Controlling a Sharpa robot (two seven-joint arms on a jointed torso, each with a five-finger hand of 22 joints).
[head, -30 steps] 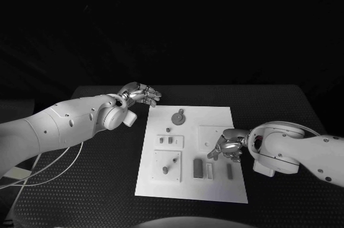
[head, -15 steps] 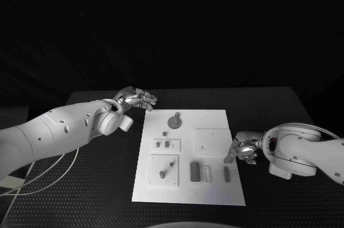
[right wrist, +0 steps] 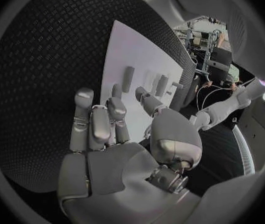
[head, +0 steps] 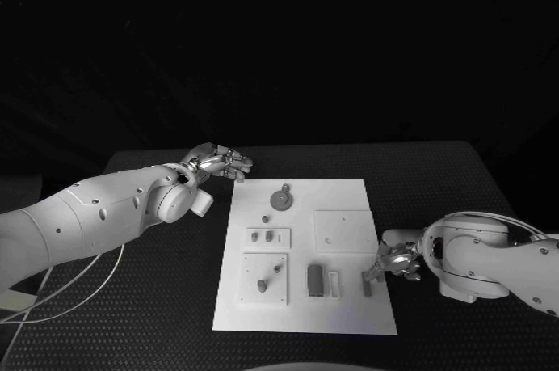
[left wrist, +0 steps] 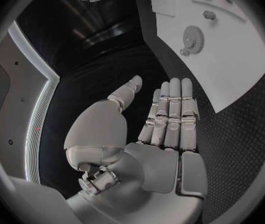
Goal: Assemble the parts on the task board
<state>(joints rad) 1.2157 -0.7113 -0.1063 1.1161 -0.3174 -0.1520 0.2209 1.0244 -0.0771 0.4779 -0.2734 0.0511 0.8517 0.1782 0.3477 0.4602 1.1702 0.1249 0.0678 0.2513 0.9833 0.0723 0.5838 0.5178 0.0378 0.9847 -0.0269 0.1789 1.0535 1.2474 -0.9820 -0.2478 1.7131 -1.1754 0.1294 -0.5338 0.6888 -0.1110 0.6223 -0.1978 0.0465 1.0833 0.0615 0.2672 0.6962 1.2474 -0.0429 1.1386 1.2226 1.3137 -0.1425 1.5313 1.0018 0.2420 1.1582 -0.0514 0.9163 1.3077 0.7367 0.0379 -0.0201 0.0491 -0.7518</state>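
The white task board [head: 350,310] lies in the middle of the table. On it are a grey gear [head: 282,198], a square plate [head: 345,229], a dark block [head: 314,279] and a thin grey bar [head: 367,284]. My right hand [head: 396,263] hovers at the board's right edge, just beside the thin bar, fingers apart and holding nothing. In the right wrist view, the right hand [right wrist: 107,134] reaches toward the board [right wrist: 132,50] and the bar [right wrist: 127,78]. My left hand [head: 218,159] is off the board's far left corner, open; the left hand [left wrist: 163,129] is flat, with the gear [left wrist: 192,36] beyond it.
Two small white plates [head: 266,237] [head: 266,276] with short pegs stand on the board's left half, and a pale slotted piece [head: 335,284] lies next to the dark block. A white cable [head: 70,294] trails at the table's left. The black table [head: 466,185] surrounds the board.
My right hand has drawn back off the square plate to the board's right edge, nearer the thin bar. The left hand has barely moved. The camera has shifted a little.
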